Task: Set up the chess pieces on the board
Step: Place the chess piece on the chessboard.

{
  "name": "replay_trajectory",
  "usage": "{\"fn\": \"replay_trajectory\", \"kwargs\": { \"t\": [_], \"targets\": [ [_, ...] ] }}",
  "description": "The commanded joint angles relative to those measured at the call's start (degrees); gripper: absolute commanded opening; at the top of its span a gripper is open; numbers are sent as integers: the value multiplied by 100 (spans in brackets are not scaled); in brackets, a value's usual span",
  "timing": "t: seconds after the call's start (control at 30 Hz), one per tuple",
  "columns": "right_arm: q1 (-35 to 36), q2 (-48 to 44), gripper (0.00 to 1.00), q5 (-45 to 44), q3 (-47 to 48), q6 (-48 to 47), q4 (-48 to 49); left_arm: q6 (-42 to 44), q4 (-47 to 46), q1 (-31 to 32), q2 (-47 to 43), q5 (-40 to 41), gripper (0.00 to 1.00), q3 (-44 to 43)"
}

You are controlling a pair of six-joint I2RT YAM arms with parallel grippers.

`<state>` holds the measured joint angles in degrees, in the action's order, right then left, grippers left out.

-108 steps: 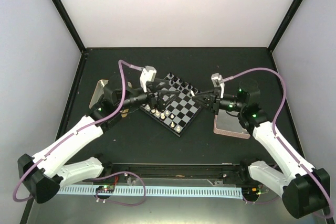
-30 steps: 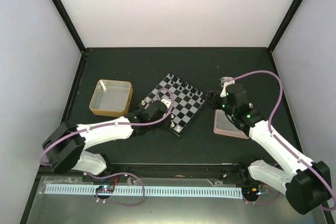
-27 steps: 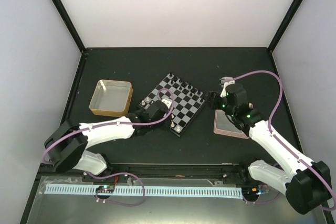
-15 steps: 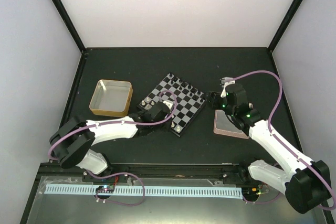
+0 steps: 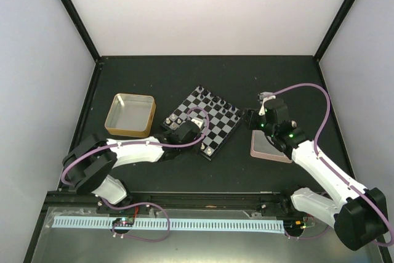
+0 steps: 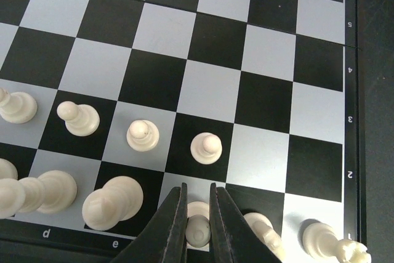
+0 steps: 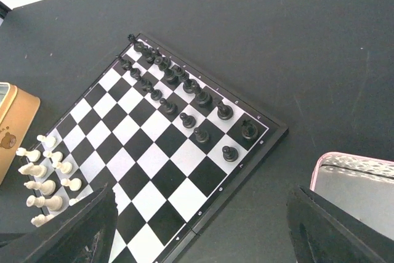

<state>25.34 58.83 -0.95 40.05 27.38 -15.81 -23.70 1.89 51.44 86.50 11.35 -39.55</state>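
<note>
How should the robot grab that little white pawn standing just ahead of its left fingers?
Pinch the white pawn around its small round head, coming straight down from above. It stands upright on a wider base, and a neighbouring pawn stands close beside it, so a sideways reach would probably bump something.

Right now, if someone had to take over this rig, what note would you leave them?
Left gripper: shut on a white piece standing on the near row of the board.
Right gripper: open, empty, hovering between the board and the pink tray.
Done: black pieces stand in two rows on the far side; white side mostly set, with four pawns in the left wrist view.
Left: release this piece; two second-row squares by the numbered edge are bare.
</note>
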Motion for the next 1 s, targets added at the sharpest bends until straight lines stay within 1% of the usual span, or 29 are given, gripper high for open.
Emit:
{"fn": "replay_trajectory", "kwargs": {
  "t": [0.0,0.23,0.57,0.8,0.97],
  "targets": [
    [-29,-130,76,-113,94,-15,-153,121,-331,-16,108,176,5,34],
    [-29,-284,76,-116,45,35,-181,120,-341,-20,174,165,9,36],
    [-29,-316,76,-2,115,98,-205,99,-217,-20,-211,101,26,39],
    [-38,-470,76,-70,134,198,-298,48,10,-16,-668,316,28,-33],
    [-38,-513,76,-75,134,239,-317,50,119,-18,-661,358,28,-40]
  ]
}}
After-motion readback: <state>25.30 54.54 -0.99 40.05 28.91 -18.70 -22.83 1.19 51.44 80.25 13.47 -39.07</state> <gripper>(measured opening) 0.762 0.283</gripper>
